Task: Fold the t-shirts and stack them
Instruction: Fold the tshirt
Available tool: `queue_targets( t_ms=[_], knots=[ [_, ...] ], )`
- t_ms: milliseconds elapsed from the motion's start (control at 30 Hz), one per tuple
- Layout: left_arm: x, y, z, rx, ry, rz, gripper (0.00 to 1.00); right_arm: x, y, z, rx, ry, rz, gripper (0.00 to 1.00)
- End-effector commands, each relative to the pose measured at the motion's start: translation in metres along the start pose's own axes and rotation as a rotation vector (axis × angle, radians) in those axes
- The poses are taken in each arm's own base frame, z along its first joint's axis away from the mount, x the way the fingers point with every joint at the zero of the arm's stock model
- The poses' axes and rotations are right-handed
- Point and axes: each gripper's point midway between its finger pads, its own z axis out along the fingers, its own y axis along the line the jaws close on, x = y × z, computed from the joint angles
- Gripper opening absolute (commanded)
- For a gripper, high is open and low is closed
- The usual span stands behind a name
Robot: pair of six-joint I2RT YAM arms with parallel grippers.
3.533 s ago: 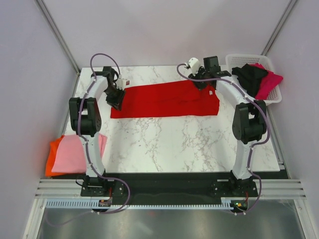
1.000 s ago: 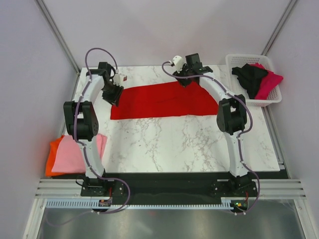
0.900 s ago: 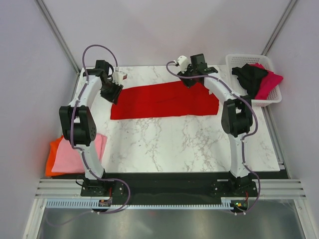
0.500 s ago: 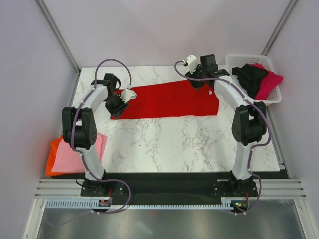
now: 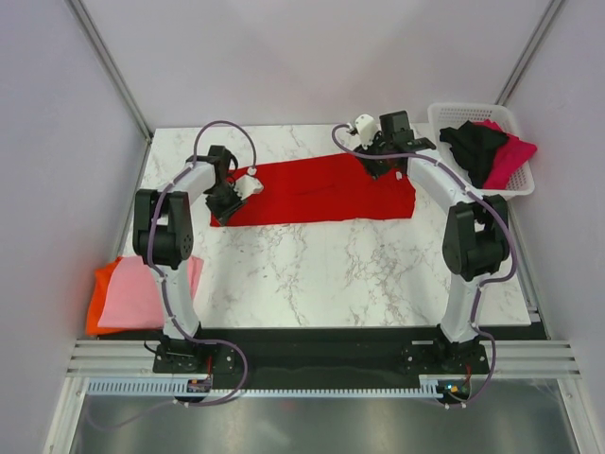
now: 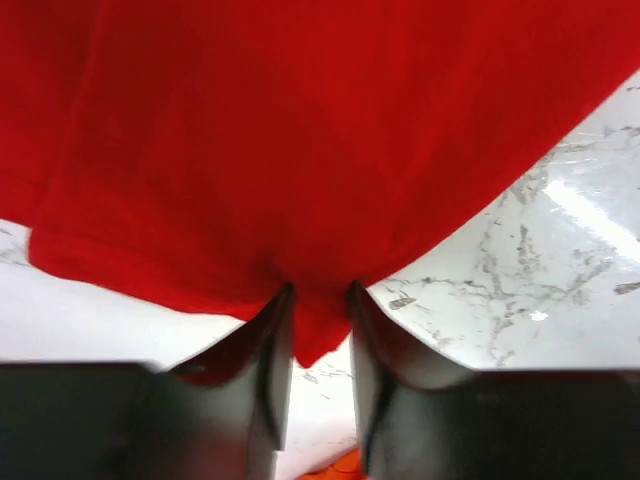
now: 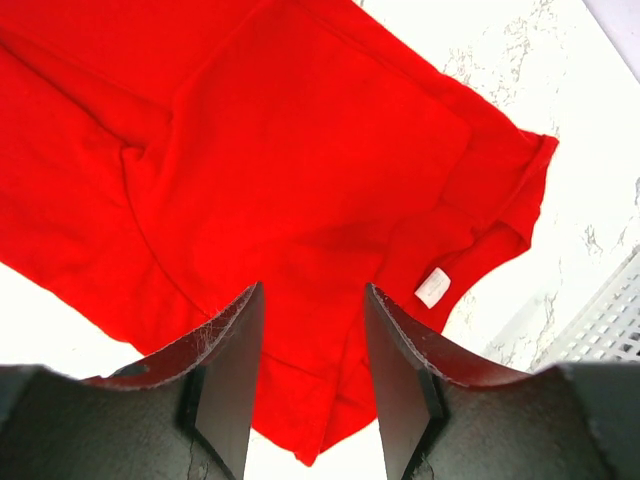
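- Roughly midway, I judge: the pink t-shirt point(image 5: 132, 293) lies folded on the orange t-shirt point(image 5: 95, 310) at 8 o'clock.
- The black t-shirt point(image 5: 473, 147) and magenta t-shirt point(image 5: 512, 156) sit crumpled in the white lattice basket point(image 5: 452, 113) at 2 o'clock, unfolded.
- The red t-shirt point(image 5: 321, 189), soft matte knit, lies as a long band at 12 o'clock on the glossy marble table point(image 5: 359, 274).
- The left gripper point(image 6: 320, 300) pinches its 9 o'clock corner; the right gripper point(image 7: 312, 300) hangs spread above the collar end.

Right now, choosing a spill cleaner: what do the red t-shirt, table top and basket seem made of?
The red t-shirt: soft matte cloth, probably cotton knit; it creases and drapes. The table top: white, grey-veined marble or marble-look laminate, glossy with glare. The basket: likely white plastic, moulded lattice walls.
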Motion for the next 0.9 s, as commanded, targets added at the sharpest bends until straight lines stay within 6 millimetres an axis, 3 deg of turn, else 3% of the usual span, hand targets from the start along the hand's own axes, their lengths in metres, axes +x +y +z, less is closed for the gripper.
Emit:
queue_targets(
  t_ms=[0, 67, 100, 233, 300, 333, 367, 467, 600, 867],
  knots=[
    [-0.005, 0.011, 0.006, -0.038, 0.004, 0.015, 0.31, -0.014, -0.008, -0.022, 0.039, -0.044, -0.007, 0.53],
    [-0.003, 0.006, 0.008, -0.029, 0.009, 0.006, 0.17, -0.01, -0.009, -0.023, 0.053, -0.03, -0.009, 0.52],
    [-0.003, 0.003, 0.006, -0.026, 0.003, -0.002, 0.03, -0.007, -0.01, -0.022, 0.063, -0.023, -0.008, 0.53],
    [0.002, -0.021, -0.005, 0.001, -0.007, 0.015, 0.02, 0.012, -0.02, -0.016, 0.103, 0.03, 0.02, 0.52],
    [0.006, -0.036, -0.02, 0.02, -0.006, 0.046, 0.02, 0.026, -0.02, -0.008, 0.1, 0.081, 0.033, 0.52],
    [0.014, -0.055, -0.028, 0.063, 0.021, 0.078, 0.02, 0.035, -0.02, -0.002, 0.094, 0.124, 0.041, 0.52],
    [0.015, -0.061, -0.026, 0.074, 0.03, 0.086, 0.02, 0.04, -0.018, 0.002, 0.085, 0.146, 0.042, 0.52],
    [0.035, -0.1, -0.045, 0.164, 0.094, 0.145, 0.02, 0.052, -0.02, 0.011, 0.089, 0.197, 0.049, 0.5],
    [0.047, -0.141, -0.073, 0.237, 0.122, 0.166, 0.02, 0.056, -0.017, 0.024, 0.071, 0.213, 0.05, 0.5],
    [0.057, -0.212, -0.092, 0.355, 0.183, 0.22, 0.02, 0.074, -0.002, 0.062, 0.014, 0.293, 0.039, 0.49]
  ],
)
